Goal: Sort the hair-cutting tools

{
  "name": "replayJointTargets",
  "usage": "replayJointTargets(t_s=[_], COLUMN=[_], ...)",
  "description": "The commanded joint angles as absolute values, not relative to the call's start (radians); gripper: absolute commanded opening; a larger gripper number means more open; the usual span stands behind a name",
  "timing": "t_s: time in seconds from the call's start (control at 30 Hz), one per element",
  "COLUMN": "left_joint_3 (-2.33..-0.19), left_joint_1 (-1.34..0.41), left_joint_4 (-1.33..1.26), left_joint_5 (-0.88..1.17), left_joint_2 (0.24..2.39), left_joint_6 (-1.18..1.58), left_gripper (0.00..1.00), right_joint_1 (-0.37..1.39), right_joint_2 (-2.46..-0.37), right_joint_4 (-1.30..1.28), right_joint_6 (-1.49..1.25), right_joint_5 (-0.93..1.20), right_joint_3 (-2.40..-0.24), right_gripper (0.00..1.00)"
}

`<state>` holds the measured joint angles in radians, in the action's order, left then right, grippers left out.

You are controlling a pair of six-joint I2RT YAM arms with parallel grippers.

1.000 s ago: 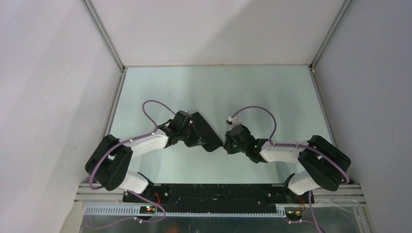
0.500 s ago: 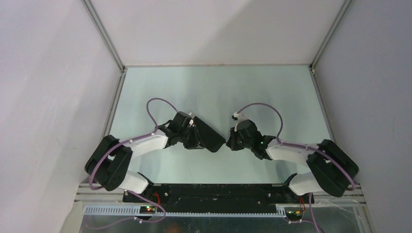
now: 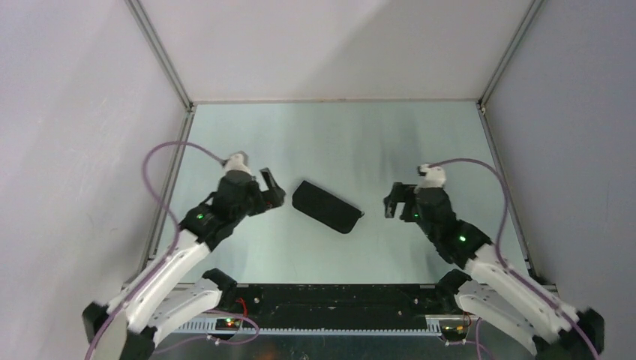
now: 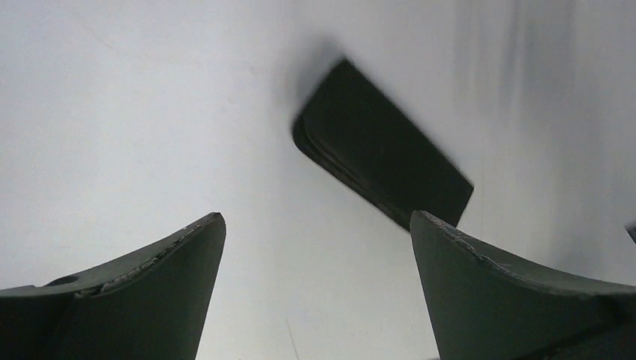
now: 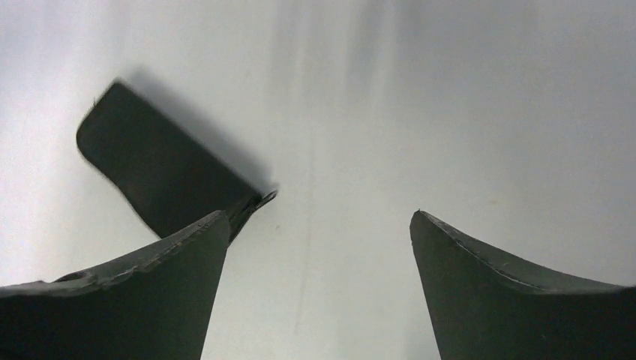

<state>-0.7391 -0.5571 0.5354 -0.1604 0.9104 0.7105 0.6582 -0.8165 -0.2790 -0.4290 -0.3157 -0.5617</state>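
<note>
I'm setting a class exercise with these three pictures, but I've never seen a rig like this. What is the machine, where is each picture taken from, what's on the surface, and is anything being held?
The machine is two robot arms bolted side by side at the near edge of a table. The wide picture comes from a fixed camera above and behind them, so their bases sit at the bottom. The other two come from a small camera on each wrist; the dark wedges at the bottom of those are that gripper's own fingers. A black rectangular pouch lies flat and at an angle on the table between the arms. The left gripper and the right gripper are both open, one on either side of the pouch and clear of it, so nothing is held.
</note>
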Motion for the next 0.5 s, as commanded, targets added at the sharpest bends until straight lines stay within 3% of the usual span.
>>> replayJointTargets(t_s=[0.0, 0.13, 0.47], left_joint_3=[-0.825, -0.897, -0.925], left_joint_1=[-0.498, -0.491, -0.491], left_joint_4=[0.720, 0.815, 0.814], left_joint_5=[-0.464, -0.695, -0.826], left_joint_2=[0.729, 0.585, 0.246], left_joint_6=[0.641, 0.610, 0.327], left_gripper=[1.00, 1.00, 1.00], right_joint_1=[0.608, 0.596, 0.596], right_joint_2=[-0.581, -0.423, -0.158], right_joint_4=[-0.519, -0.604, -0.610], right_joint_6=[-0.388, -0.333, -0.192], right_joint_5=[-0.530, -0.681, -0.933], right_joint_3=[-0.655, -0.738, -0.757], right_gripper=[0.99, 0.99, 0.99])
